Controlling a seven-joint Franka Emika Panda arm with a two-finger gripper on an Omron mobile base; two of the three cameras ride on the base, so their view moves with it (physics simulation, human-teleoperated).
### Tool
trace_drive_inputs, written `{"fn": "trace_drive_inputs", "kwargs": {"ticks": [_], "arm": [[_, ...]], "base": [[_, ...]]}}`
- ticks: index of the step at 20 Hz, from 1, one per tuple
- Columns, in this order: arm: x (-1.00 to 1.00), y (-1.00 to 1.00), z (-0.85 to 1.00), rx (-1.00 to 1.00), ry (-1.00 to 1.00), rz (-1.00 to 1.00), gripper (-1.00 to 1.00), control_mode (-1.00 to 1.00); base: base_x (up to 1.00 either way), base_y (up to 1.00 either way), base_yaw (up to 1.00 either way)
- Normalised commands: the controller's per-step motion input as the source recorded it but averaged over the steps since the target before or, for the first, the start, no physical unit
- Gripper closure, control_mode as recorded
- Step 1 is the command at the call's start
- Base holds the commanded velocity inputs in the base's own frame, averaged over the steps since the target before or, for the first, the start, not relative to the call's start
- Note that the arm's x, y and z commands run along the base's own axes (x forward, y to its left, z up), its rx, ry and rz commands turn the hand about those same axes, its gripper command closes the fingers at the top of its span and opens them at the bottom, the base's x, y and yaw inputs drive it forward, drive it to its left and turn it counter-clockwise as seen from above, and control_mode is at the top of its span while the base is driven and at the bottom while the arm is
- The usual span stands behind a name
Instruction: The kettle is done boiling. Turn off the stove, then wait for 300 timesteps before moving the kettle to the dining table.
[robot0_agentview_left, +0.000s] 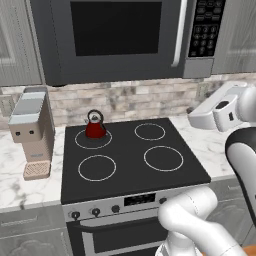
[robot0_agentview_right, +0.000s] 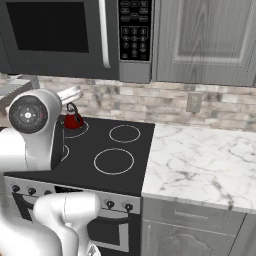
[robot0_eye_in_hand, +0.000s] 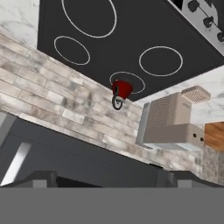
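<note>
Under the microwave (robot0_agentview_left: 120, 37), the kettle (robot0_agentview_left: 95, 127) sat on the stove's (robot0_agentview_left: 127, 155) back-left burner. Our tool (robot0_eye_in_hand: 112, 181), jaws wide and empty, hung well apart, right of the stove, its front knobs below.

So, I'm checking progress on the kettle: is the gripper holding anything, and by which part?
Nothing is held. The kettle sits on the stove's back left burner, far from the open gripper.

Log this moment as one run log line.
phase: before knob turn | kettle: back-left burner of stove | claw: open, raised right of stove, holding nothing
</note>
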Motion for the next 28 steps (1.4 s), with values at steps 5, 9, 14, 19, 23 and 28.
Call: {"fn": "trace_drive_inputs", "kwargs": {"ticks": [5, 9, 14, 19, 23, 28], "arm": [[0.31, 0.00, -0.23, 0.00, 0.05, 0.00, -1.00, -1.00], [0.34, 0.03, -0.18, 0.00, 0.05, 0.00, -1.00, -1.00], [0.34, 0.08, -0.17, 0.00, 0.05, 0.00, -1.00, -1.00], [0.31, 0.10, -0.18, 0.00, 0.04, 0.00, -1.00, -1.00], [0.28, 0.07, -0.23, 0.00, 0.01, 0.00, -1.00, -1.00], [0.26, 0.06, -0.20, 0.00, 0.00, 0.00, -1.00, -1.00]], "base": [[0.00, 0.00, 0.00], [0.00, 0.00, 0.00], [0.00, 0.00, 0.00], [0.00, 0.00, 0.00], [0.00, 0.00, 0.00], [0.00, 0.00, 0.00]]}}
